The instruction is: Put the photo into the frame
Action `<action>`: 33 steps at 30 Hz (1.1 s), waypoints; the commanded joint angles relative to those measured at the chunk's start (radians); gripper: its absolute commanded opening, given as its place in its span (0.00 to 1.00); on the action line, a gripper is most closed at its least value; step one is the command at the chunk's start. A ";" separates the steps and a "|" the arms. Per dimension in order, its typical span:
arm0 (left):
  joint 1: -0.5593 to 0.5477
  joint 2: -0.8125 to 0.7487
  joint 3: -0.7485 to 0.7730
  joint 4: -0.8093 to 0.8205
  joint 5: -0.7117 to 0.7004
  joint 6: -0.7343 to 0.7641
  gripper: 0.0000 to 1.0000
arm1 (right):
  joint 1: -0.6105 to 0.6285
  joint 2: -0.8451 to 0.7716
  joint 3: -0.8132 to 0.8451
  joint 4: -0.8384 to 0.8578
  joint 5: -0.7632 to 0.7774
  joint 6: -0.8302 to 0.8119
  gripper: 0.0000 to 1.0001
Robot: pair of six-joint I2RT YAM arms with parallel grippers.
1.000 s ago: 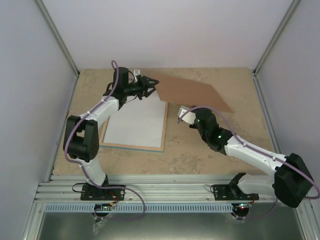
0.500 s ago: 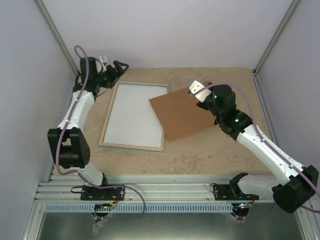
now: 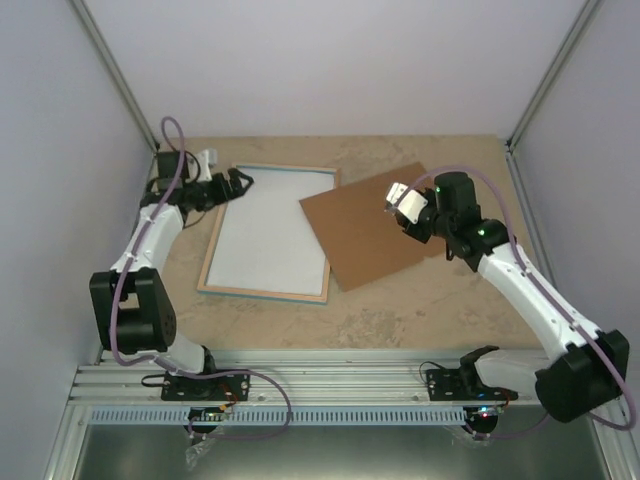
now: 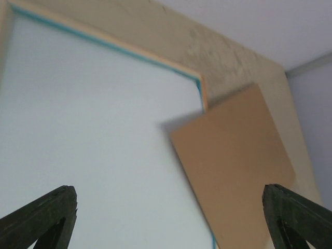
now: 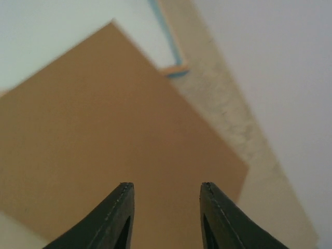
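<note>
On the table (image 3: 430, 300), the frame (image 3: 262, 294) lies flat at 9 o'clock of centre, filled by a white sheet (image 3: 270, 230). The photo's sunflower face shows nowhere. The brown backing board (image 3: 365, 225), tilted up a second ago, now lies flat at the frame's 3 o'clock with its corner overlapping the rim, so the frame looks open for loading. The left gripper (image 3: 240, 181), spread wide, has withdrawn to the frame's 11 o'clock corner. The right gripper (image 3: 403, 200), spread and empty, hovers over the board.
</note>
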 commanded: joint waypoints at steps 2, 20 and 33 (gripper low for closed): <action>-0.124 -0.052 -0.200 0.230 0.116 -0.133 0.98 | -0.165 0.143 -0.011 -0.143 -0.275 0.037 0.41; -0.267 0.355 -0.142 0.610 0.230 -0.395 0.66 | -0.305 0.198 -0.016 -0.144 -0.387 0.047 0.59; -0.314 0.513 -0.091 0.669 0.227 -0.464 0.61 | -0.305 0.174 0.004 -0.171 -0.422 0.042 0.76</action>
